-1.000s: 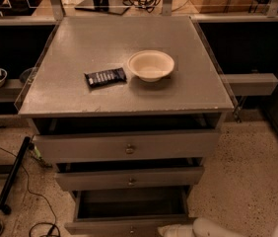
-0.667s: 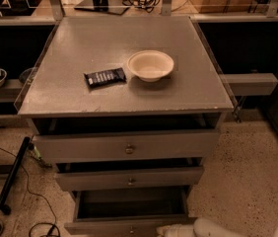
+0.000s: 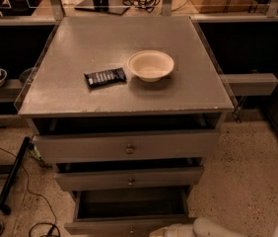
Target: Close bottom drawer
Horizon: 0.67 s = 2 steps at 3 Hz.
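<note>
No text I can read anywhere. Small dark rectangular wrapper [image 3: 105, 77] near middle of grey cabinet top [image 3: 80, 48] bears pale print, illegible to me. White gripper [image 3: 171, 230] at frame bottom, just beside front of open bottom drawer [image 3: 129, 206].

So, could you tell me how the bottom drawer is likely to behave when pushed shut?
The bottom drawer looks empty, so probably light and free-sliding. Its flat grey front seems rigid. The gripper, by that front right of centre, might skew it slightly.

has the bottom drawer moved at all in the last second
no: the bottom drawer still juts as far past the middle drawer as before; the gripper sits low by its front, right of centre.
</note>
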Available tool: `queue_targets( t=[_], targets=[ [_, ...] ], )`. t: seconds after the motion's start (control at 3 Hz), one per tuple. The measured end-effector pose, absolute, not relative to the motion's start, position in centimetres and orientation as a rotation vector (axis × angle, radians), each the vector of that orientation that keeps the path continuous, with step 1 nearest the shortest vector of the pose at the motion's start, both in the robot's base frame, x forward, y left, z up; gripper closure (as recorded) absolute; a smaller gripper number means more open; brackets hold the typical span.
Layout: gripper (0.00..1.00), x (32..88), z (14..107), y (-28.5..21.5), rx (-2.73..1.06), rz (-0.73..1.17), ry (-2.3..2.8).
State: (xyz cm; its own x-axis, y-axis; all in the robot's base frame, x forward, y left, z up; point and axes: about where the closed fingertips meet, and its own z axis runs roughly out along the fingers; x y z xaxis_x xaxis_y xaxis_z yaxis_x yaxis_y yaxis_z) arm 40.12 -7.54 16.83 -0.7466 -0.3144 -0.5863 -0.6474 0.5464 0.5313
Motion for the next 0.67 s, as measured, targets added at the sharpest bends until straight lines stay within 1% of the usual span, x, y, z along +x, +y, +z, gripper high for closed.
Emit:
queue_targets(
  t=[0.33, 0.67],
  targets=[
    [1.0, 40.12, 16.83, -7.54, -0.781, 1.062, 2.36],
    [1.0, 40.98, 16.94, -7.64, -0.696, 1.0, 2.356]
  ],
)
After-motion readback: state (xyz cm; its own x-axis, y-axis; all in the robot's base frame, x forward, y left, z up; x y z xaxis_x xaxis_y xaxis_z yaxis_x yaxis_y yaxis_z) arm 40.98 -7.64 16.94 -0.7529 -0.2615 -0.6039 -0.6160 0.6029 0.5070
